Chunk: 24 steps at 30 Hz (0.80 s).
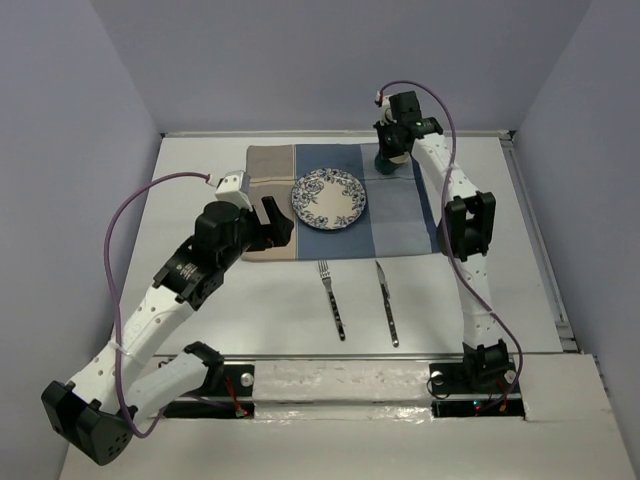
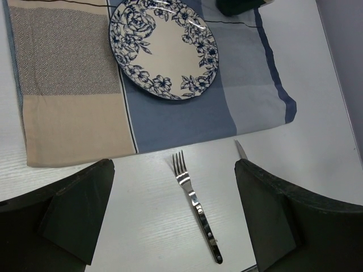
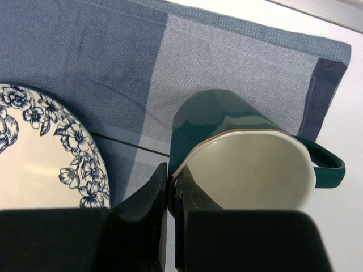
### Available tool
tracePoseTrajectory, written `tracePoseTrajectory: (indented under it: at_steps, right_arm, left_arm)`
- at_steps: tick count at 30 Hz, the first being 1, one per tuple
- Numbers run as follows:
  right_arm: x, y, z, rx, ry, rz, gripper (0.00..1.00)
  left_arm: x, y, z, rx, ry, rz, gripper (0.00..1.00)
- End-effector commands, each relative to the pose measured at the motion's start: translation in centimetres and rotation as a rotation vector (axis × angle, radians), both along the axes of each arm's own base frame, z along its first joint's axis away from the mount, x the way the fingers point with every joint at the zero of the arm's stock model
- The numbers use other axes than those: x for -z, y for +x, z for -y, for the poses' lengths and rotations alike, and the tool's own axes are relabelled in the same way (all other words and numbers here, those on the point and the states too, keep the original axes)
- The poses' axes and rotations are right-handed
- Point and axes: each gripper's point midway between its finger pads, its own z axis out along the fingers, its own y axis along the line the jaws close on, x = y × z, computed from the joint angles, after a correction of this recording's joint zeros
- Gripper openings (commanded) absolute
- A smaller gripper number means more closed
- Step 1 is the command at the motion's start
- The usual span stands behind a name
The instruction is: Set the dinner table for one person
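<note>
Right end effector (image 3: 171, 187) pinching teal mug (image 3: 227, 122) rim, floral plate (image 3: 39, 164) left, blue mat (image 3: 113, 56) beneath

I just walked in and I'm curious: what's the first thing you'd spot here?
The flowery blue plate pops out, sitting in the middle of the striped cloth. At the cloth's far right, the right gripper pinches the rim of a green mug. A fork and knife lie side by side on the white table.

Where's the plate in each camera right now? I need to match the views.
Top external: plate on the middle of the cloth mat.
Left wrist: plate at top centre, on the mat.
Right wrist: plate cut off at left edge, left of the mug.
Shared landmark: the cloth mat, under the plate in all three.
</note>
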Motion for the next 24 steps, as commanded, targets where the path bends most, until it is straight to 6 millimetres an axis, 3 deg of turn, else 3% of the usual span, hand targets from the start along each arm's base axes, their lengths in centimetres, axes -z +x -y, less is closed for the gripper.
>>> tracePoseTrajectory:
  at_steps: [1,7,12,16,19,20,22,24]
  right_arm:
    - [-5.4,3.3,0.3,0.031,-0.011,0.208,0.00]
    - [-4.6,3.3,1.7,0.074,-0.071,0.199,0.00]
    - [-5.1,3.4,2.1,0.099,-0.080,0.214,0.00]
    - [-3.5,3.5,1.8,0.104,-0.070,0.185,0.00]
    - [-2.5,3.6,1.8,0.118,-0.063,0.168,0.17]
    - [-2.1,3.7,1.8,0.124,-0.064,0.164,0.36]
    - [-2.3,4.0,2.1,0.152,-0.062,0.180,0.57]
    - [-2.9,4.3,2.2,0.175,-0.054,0.198,0.66]
  left_arm:
    - [-1.7,0.5,0.3,0.004,-0.020,0.054,0.99]
    - [-1.4,0.8,0.7,0.014,-0.020,0.046,0.99]
    - [-1.5,1.1,0.9,0.015,-0.017,0.046,0.99]
    - [-1.4,1.2,1.0,0.020,-0.011,0.044,0.99]
    - [-1.5,1.3,0.9,0.016,-0.004,0.044,0.99]
    - [-1.5,1.3,0.8,0.013,0.001,0.043,0.99]
    - [-1.6,1.4,0.7,0.008,0.005,0.044,0.99]
    - [-1.6,1.4,0.6,0.003,0.006,0.044,0.99]
